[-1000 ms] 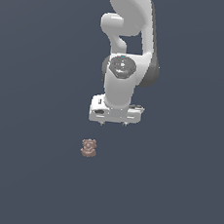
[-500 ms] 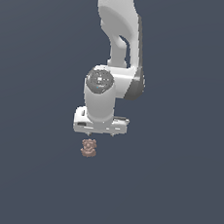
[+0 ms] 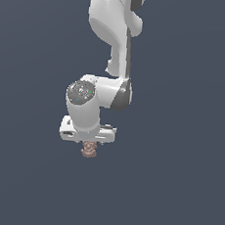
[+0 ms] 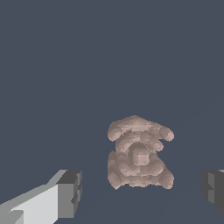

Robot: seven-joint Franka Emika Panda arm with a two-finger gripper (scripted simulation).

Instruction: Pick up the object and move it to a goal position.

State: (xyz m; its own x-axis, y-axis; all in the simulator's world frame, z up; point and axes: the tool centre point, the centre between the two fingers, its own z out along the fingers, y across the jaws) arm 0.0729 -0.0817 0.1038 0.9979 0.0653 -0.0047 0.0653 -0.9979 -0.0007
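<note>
1. Gripper point(image 3: 88, 146): one white Panda hand, pointed straight down over a plain dark floor. In the wrist view you see its two dark-tipped fingers point(image 4: 70, 193) spread wide, one on each side of the frame, with bare floor between each tip and the lump. Record it as spread apart and holding nothing.

2. Object point(image 4: 139, 154): a small knobbly brown-tan lump, irregular in outline, lying on the floor. In the exterior view it point(image 3: 88, 151) shows just under the hand's lower edge, partly hidden by it. In the wrist view it sits in the gap between the fingers, about as near one tip as the other.

3. Reason for the placement, as a judgement: you have the hand set low and centred above the lump so that the fingers straddle it before closing. The wide spread leaves room for the lumpy outline; the centred lie suggests both fingers will touch at about the same time as you close.

4. Whether the fingertips touch the floor: cannot be told from either view.

5. Goal position: no marker shows in either view, so you cannot place it from these pictures.

6. Containers: none in view. No bin, tray or box appears; the lump lies loose on the floor.

7. Task status, as a judgement: pick-up not yet made; carry not begun.
</note>
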